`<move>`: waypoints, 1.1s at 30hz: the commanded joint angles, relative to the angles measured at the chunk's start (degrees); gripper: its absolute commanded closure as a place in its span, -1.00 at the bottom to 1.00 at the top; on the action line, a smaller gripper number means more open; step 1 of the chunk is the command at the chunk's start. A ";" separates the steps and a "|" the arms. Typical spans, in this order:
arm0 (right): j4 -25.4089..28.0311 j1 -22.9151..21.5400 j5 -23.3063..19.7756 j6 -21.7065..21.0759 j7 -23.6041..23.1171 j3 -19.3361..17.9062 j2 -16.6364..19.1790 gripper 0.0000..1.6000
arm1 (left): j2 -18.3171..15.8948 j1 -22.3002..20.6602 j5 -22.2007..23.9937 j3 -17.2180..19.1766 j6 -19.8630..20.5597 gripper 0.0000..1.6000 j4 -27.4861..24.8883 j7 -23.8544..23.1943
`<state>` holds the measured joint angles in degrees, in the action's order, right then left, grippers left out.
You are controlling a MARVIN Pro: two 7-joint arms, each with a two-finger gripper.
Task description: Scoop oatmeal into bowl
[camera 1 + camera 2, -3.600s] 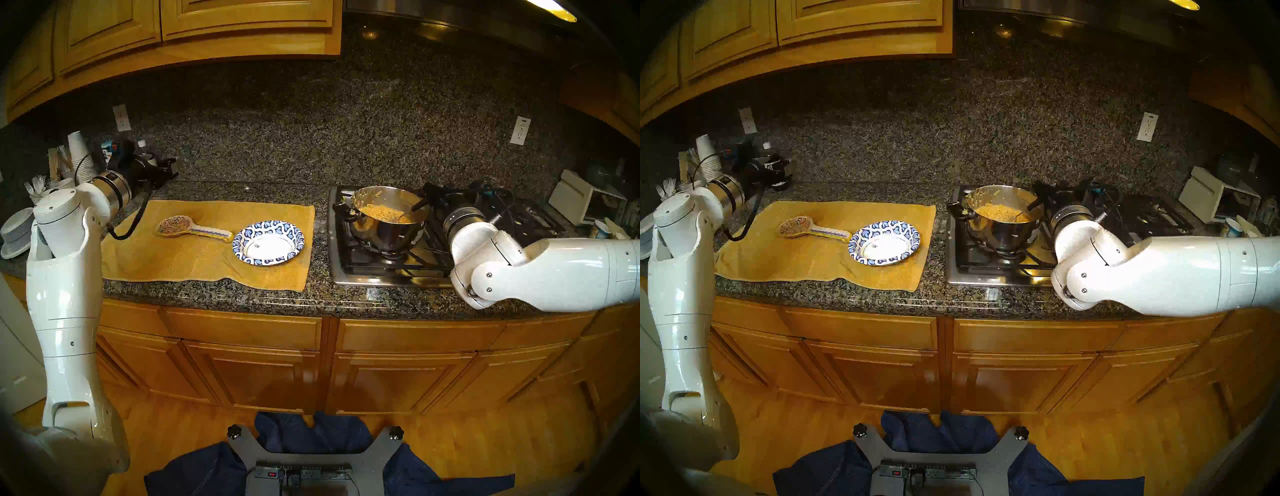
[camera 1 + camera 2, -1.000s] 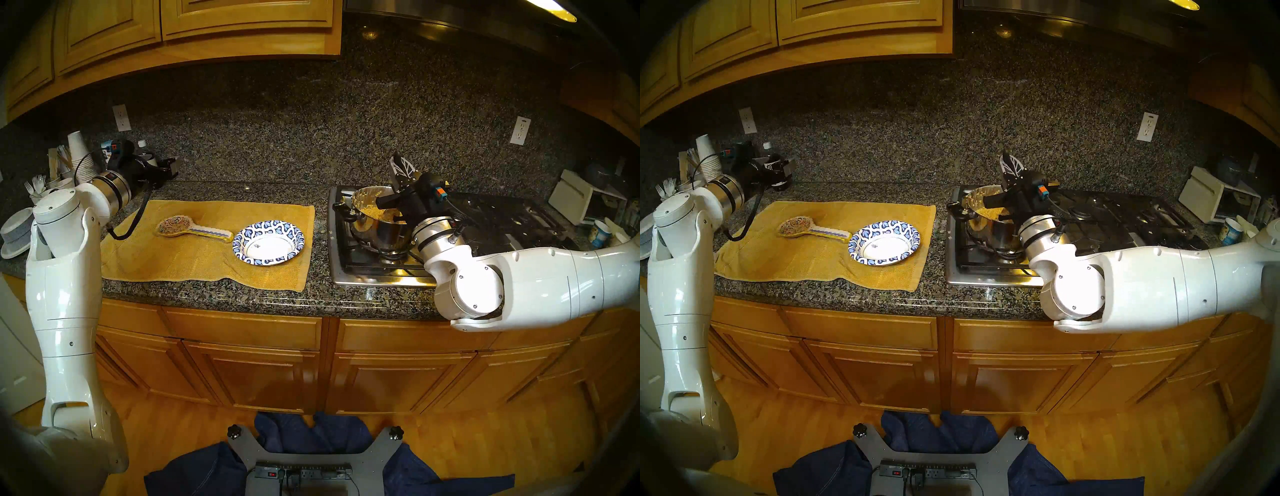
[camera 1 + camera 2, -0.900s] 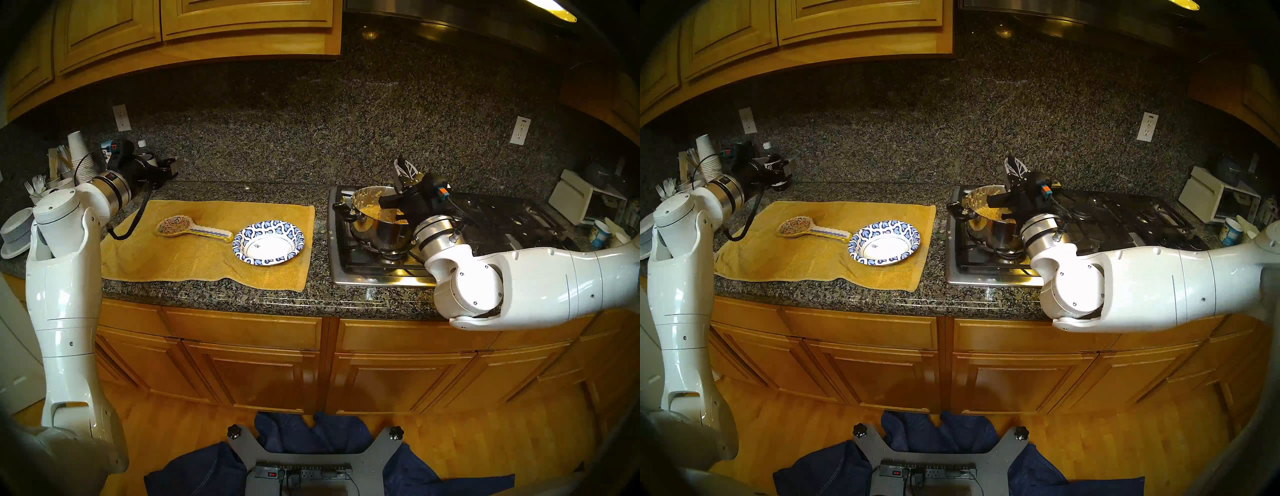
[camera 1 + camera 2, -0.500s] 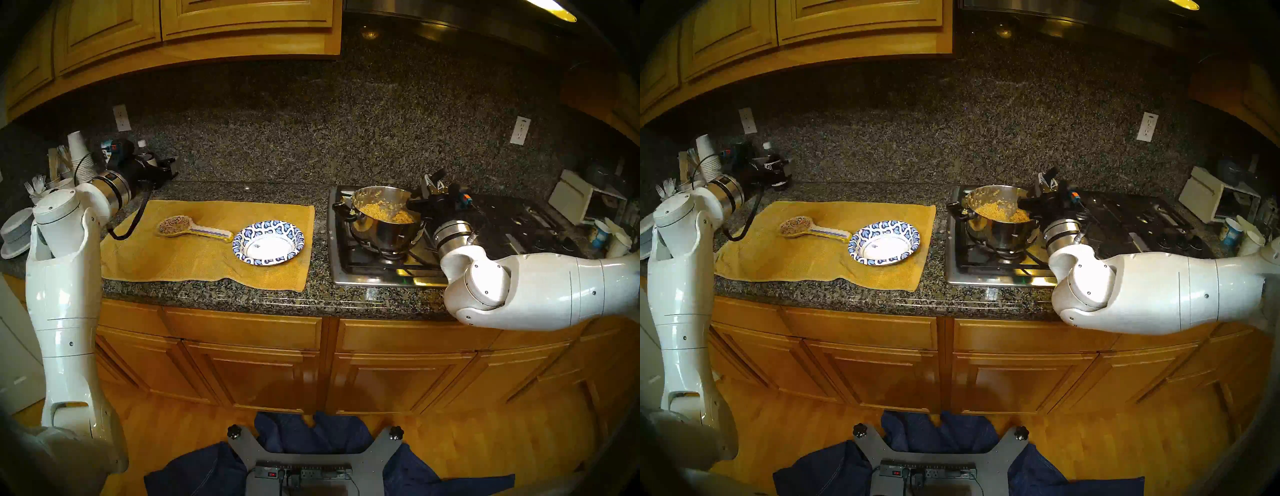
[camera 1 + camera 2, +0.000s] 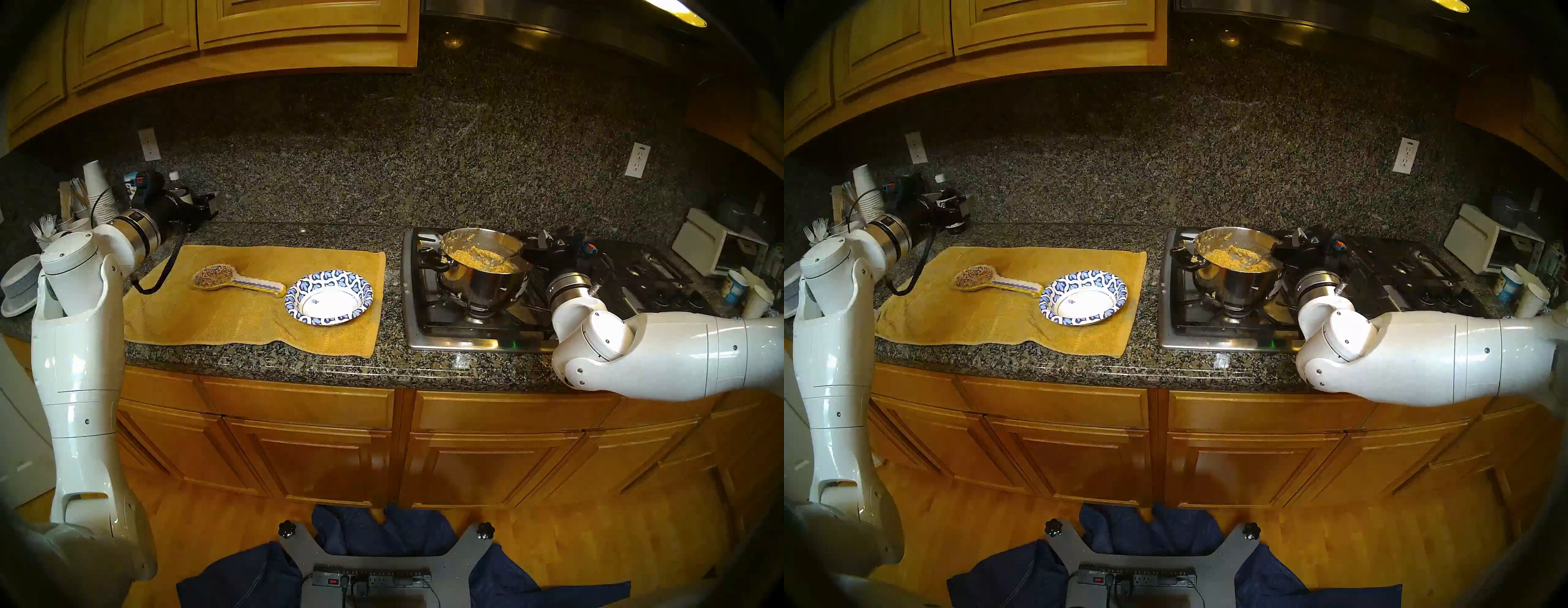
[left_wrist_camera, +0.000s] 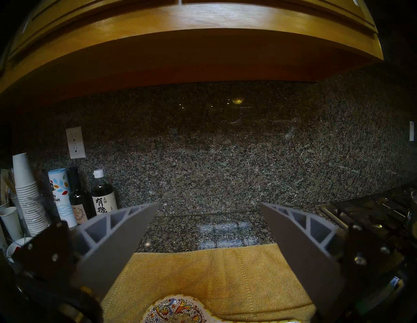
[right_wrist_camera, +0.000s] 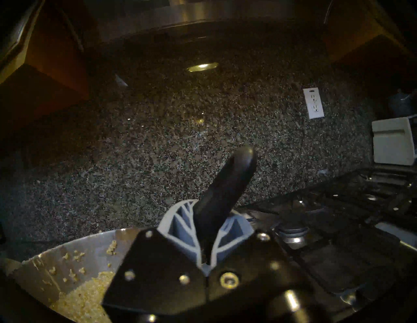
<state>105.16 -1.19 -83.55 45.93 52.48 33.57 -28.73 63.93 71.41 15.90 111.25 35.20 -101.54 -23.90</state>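
Since a second ago the right arm has been drawn back to the right of the steel pot (image 5: 483,271), and the pot itself has been shifted slightly on the burner. Far left of the pot, the left gripper (image 6: 208,230) is held idle with its fingers spread wide and nothing between them. One ceramic spoon rest (image 5: 237,281) and one paper bowl (image 5: 329,298), still without food, are seen on the yellow towel (image 5: 254,297) left of the pot. All the oatmeal (image 5: 481,260) is contained in the single pot. At the pot's right rim, the right gripper (image 7: 206,227) is clamped on the black handle of one spoon (image 5: 502,256), whose metal end is dipped in the oatmeal. Loading appears under way; a level lift leftward to the bowl is called for.
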 commanded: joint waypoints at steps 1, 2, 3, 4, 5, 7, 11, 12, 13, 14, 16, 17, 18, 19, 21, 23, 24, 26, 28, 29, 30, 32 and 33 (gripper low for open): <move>-0.93 -3.00 -4.69 -2.67 -5.43 -1.41 3.88 1.00 | -0.44 -1.84 0.24 0.14 -0.88 -1.00 -1.60 -0.14; -0.80 -3.34 -5.03 -3.10 -6.39 -1.53 4.07 1.00 | -0.45 -1.83 0.25 0.14 -0.88 -1.00 -1.60 -0.14; -0.76 -3.62 -5.72 -3.68 -7.57 -1.67 4.29 1.00 | -0.45 -1.83 0.25 0.14 -0.88 -1.00 -1.60 -0.13; -0.60 -3.90 -6.44 -4.06 -8.59 -1.90 4.40 1.00 | -0.45 -1.83 0.26 0.14 -0.87 -1.00 -1.60 -0.13; -0.48 -4.28 -7.35 -4.83 -9.99 -2.14 4.60 1.00 | -0.46 -1.83 0.26 0.14 -0.87 -1.00 -1.60 -0.13; -0.29 -4.86 -8.84 -6.19 -11.97 -2.55 4.80 1.00 | -0.47 -1.82 0.27 0.13 -0.86 -1.00 -1.60 -0.12; -0.08 -6.07 -11.96 -9.63 -16.43 -3.37 5.08 1.00 | -0.48 -1.82 0.29 0.13 -0.86 -1.00 -1.60 -0.11; -0.02 -6.43 -12.30 -10.53 -17.41 -3.50 5.09 1.00 | -0.48 -1.81 0.30 0.12 -0.85 -1.00 -1.60 -0.10; -0.04 -6.74 -13.29 -11.57 -18.58 -3.77 5.25 1.00 | -0.49 -1.81 0.30 0.12 -0.85 -1.00 -1.60 -0.10; 0.01 -7.02 -13.61 -12.35 -18.94 -3.90 5.23 1.00 | -0.49 -1.81 0.31 0.12 -0.85 -1.00 -1.60 -0.10; -0.17 -7.57 -15.18 -14.54 -21.38 -4.27 5.62 1.00 | -0.50 -1.81 0.32 0.12 -0.86 -1.00 -1.60 -0.09; -0.26 -7.71 -15.76 -15.12 -22.19 -4.42 5.73 1.00 | -0.50 -1.81 0.32 0.12 -0.86 -1.00 -1.60 -0.09; -0.32 -7.84 -16.68 -15.84 -23.19 -4.66 5.88 1.00 | -0.50 -1.81 0.33 0.11 -0.87 -1.00 -1.60 -0.08; -0.48 -8.04 -17.71 -16.94 -24.58 -4.90 6.10 1.00 | -0.50 -1.81 0.33 0.11 -0.87 -1.00 -1.60 -0.08; -0.57 -8.43 -18.84 -18.55 -26.14 -5.22 6.33 1.00 | -0.51 -1.81 0.34 0.11 -0.88 -1.00 -1.60 -0.08; -0.57 -8.77 -20.53 -20.59 -28.39 -5.57 6.71 1.00 | -0.51 -1.81 0.35 0.10 -0.89 -1.00 -1.60 -0.07; -0.37 -8.88 -20.81 -21.19 -27.96 -5.72 6.68 1.00 | -0.52 -1.81 0.35 0.10 -0.89 -1.00 -1.60 -0.07; -0.33 -9.15 -22.67 -23.27 -30.63 -6.04 7.06 1.00 | -0.52 -1.81 0.36 0.10 -0.90 -1.00 -1.60 -0.06; -0.11 -9.46 -24.10 -25.27 -32.49 -6.33 7.33 1.00 | -0.53 -1.81 0.37 0.10 -0.91 -1.00 -1.60 -0.05; 0.17 -9.59 -24.70 -26.27 -33.01 -6.37 7.39 1.00 | -0.53 -1.80 0.38 0.09 -0.90 -1.00 -1.60 -0.05; 0.35 -9.71 -25.25 -27.14 -33.92 -6.42 7.49 1.00 | -0.53 -1.80 0.38 0.09 -0.90 -1.00 -1.60 -0.05; 0.44 -9.90 -26.46 -29.24 -36.15 -6.60 7.80 1.00 | -0.54 -1.80 0.39 0.09 -0.91 -1.00 -1.60 -0.04; 0.55 -10.04 -26.85 -30.14 -36.89 -6.68 7.90 1.00 | -0.54 -1.80 0.40 0.09 -0.92 -1.00 -1.60 -0.04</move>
<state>104.36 -9.07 -108.08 21.68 21.63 28.27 -20.97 63.84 71.45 16.08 111.18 35.20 -101.55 -23.82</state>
